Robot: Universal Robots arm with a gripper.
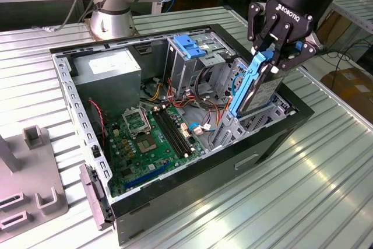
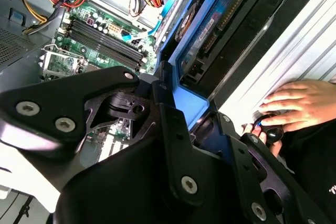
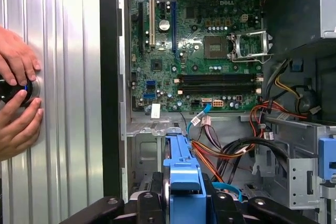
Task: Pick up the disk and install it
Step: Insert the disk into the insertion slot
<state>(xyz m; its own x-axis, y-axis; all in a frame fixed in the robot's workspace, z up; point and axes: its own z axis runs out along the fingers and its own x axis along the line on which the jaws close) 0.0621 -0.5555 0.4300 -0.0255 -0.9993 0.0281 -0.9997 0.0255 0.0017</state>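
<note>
Your gripper (image 1: 275,56) is clamped on the upper end of the disk (image 1: 263,90), holding it edgewise and tilted, apparently to line it up with the corner of the computer case (image 1: 256,154) just below.

Pincer (image 1: 274,59) aimed downward, slightly tilted, clamped tight on disk (image 1: 266,93)

disk (image 1: 265,93): silver-grey, blue-framed | tool (image 1: 278,56): black | motherboard (image 1: 145,138): green | table (image 1: 326,167): ribbed silver
</note>
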